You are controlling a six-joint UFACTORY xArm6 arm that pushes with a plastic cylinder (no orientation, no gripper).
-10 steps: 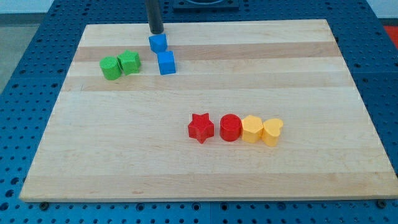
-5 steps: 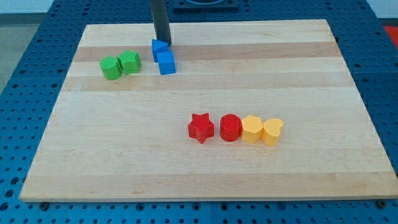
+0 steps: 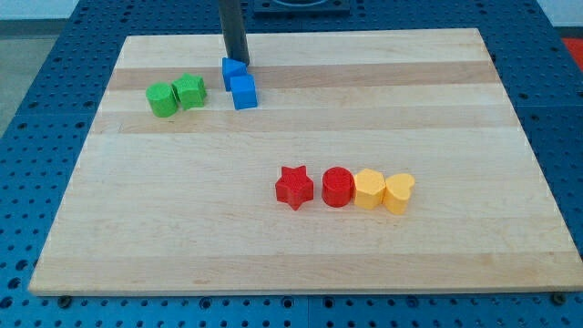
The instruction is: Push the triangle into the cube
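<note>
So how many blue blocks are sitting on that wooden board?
2. The blue triangle sits near the view's top, left of centre, just beside my tip. The blue cube lies directly below it, touching. Nothing looks hidden.

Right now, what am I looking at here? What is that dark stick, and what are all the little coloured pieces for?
One camera looks down at a wooden board on a blue perforated bench. The dark stick is a robot arm's rod; it has no hand and holds nothing, it only pushes. My tip sits at the view's top, right against the blue triangle, which touches the blue cube just below it. To their left are two green blocks side by side. Lower right, in a row: a red star, a red cylinder, a yellow block and a yellow heart.
</note>
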